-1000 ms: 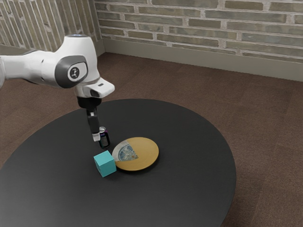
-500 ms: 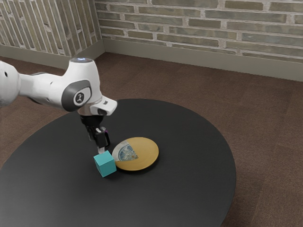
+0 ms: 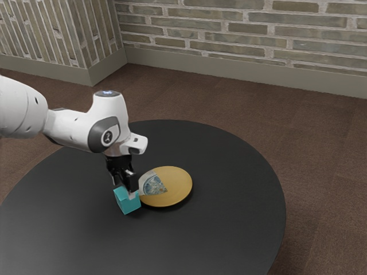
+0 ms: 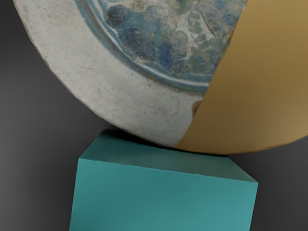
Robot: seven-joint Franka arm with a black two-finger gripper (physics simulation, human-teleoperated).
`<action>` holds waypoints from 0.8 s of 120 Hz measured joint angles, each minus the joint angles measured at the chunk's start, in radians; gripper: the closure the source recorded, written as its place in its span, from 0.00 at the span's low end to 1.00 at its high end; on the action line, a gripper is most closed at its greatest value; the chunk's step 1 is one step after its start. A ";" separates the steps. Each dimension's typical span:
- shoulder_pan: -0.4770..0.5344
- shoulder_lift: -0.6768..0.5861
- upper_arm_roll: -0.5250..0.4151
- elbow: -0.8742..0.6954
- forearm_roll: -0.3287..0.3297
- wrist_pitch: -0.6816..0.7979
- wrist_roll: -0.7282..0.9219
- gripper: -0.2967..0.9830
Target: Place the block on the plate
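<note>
My gripper [image 3: 124, 190] is low over the teal block [image 3: 127, 204] in the exterior view, its fingers apart at the block's upper part. The block rests on the table, close beside the plate [image 3: 175, 184], which is tan with a grey and blue patterned section. In the wrist view the block [image 4: 163, 199] lies just under my hand, and the plate [image 4: 260, 91] is right beyond its far edge. Part of the block's top is hidden behind the gripper in the exterior view.
The round black table [image 3: 229, 229] carries these things, and its curved edge passes beyond the plate. Brown floor [image 3: 309, 149] and a brick wall [image 3: 241, 28] lie past it.
My hand has come down and toward the exterior view's right, from above the can to the block. The can is now hidden behind the gripper. Block and plate have not moved.
</note>
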 joint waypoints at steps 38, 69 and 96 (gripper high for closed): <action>-0.004 0.064 0.000 0.001 -0.009 0.048 -0.032 0.23; -0.018 0.076 -0.002 0.000 0.036 0.059 -0.044 0.28; -0.017 0.066 -0.003 0.001 0.051 0.055 -0.056 0.48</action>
